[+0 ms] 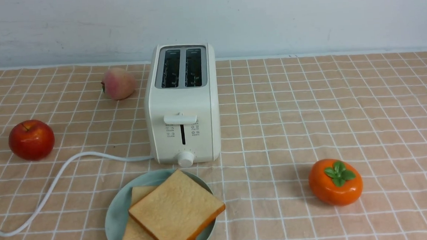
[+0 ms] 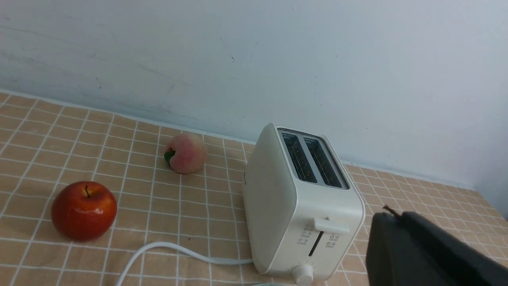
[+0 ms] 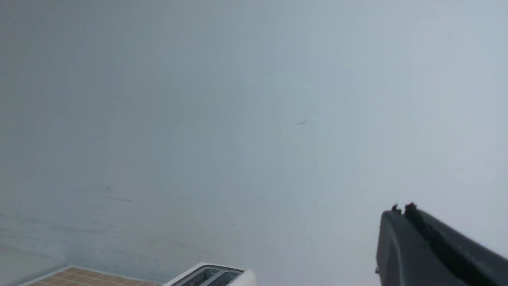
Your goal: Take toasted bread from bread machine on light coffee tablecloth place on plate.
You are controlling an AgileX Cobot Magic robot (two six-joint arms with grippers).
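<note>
Closest to the wrist cameras, each arm shows only a dark, blurred piece in a corner of its view. The left end effector [image 2: 391, 217] is held high, outside the front camera's view. The right end effector [image 3: 401, 210] is raised against the wall. In neither view can it be told whether the jaws stand apart or together.

At the near edge of the counter lies the round, shallow, pale mint-green plate [image 1: 112, 215]. On it rests the toasted bread [image 1: 176, 209], two thick square slices with pale golden faces and orange-brown crusts. The upper slice lies askew across the lower one, and one corner overhangs the rim on the right.

Well apart to the right sits a glossy orange persimmon with a green leafy cap [image 1: 335, 182]. The light coffee tablecloth [image 1: 309, 110], tan-peach with a grid of thin white lines and slight wrinkles, covers the counter. A white cord [image 1: 54, 181] curves across it from the near left edge to the toaster's base.

Just behind the plate stands the cream-white, boxy, two-slot bread machine [image 1: 183, 103], upright. Both its slots are dark and its front lever [image 1: 180, 119] is at the top of its track. A round knob [image 1: 186, 158] sits below the lever.

A shiny red apple [image 1: 31, 139] lies to the left. Farther back, near the toaster's rear left, lies a pink-yellow peach [image 1: 118, 83]. Beyond the cloth's far edge rises a pale blue-grey wall with faint scuffs [image 1: 285, 15].

Small grey icons flank the lever track in two columns, and tick marks ring the knob. All of them are too small to read.
</note>
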